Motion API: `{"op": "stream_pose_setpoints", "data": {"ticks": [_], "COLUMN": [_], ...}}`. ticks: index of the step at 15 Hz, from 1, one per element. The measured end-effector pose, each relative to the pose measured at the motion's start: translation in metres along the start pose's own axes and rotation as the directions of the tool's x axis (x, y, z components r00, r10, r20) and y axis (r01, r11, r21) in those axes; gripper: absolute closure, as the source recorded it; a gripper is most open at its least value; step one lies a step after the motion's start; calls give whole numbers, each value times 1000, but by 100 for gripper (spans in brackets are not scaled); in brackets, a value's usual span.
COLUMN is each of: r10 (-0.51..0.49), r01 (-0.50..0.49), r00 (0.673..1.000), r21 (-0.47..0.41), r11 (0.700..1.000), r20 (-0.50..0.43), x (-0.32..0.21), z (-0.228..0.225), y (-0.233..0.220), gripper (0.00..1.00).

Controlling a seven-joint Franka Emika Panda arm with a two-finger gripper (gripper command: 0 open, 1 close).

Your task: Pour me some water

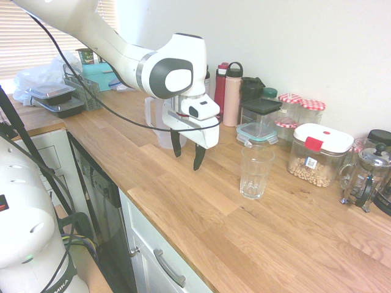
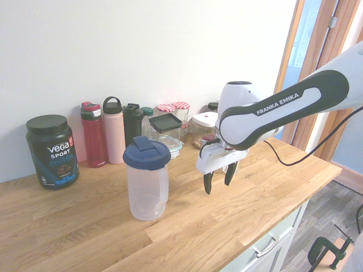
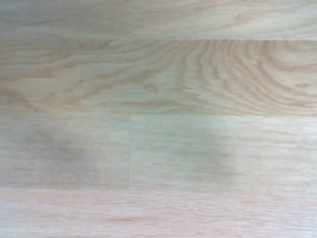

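A translucent plastic jug [image 2: 146, 184] with a dark blue lid stands upright on the wooden counter; in the first exterior view the jug [image 1: 157, 125] is partly hidden behind the arm's hand. Whether it holds water I cannot make out. A tall empty clear glass [image 1: 255, 172] stands upright on the counter to the gripper's side. My gripper [image 1: 187, 152] hangs a little above the counter between jug and glass, pointing down, fingers open with nothing between them; the second exterior view shows the gripper [image 2: 219, 180] apart from the jug. Only bare wood [image 3: 158, 119] shows in the wrist view.
Along the wall stand a red bottle [image 2: 93, 136], a pink bottle [image 2: 114, 131], a black shaker [image 2: 133, 123], jars and lidded containers [image 1: 319, 154], a French press [image 1: 366, 174] and a black protein tub [image 2: 52, 152]. Food boxes [image 1: 58, 99] sit at the counter's far end.
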State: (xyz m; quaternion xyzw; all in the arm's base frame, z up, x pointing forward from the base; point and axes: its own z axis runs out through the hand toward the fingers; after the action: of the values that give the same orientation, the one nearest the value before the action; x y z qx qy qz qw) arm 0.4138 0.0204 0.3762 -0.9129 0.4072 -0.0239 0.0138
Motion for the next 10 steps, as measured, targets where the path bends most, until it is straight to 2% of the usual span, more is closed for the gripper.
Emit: {"op": "stream_pose_setpoints", "data": {"ticks": [4, 10], "r10": [-7, -48], "r01": [7, 49], "r00": [1000, 998], "r21": [-4, 32], "r11": [1000, 998], "r20": [-4, -36], "x": [-4, -104], "z": [-11, -125], "y": [-2, 12], "gripper": [0, 0]}}
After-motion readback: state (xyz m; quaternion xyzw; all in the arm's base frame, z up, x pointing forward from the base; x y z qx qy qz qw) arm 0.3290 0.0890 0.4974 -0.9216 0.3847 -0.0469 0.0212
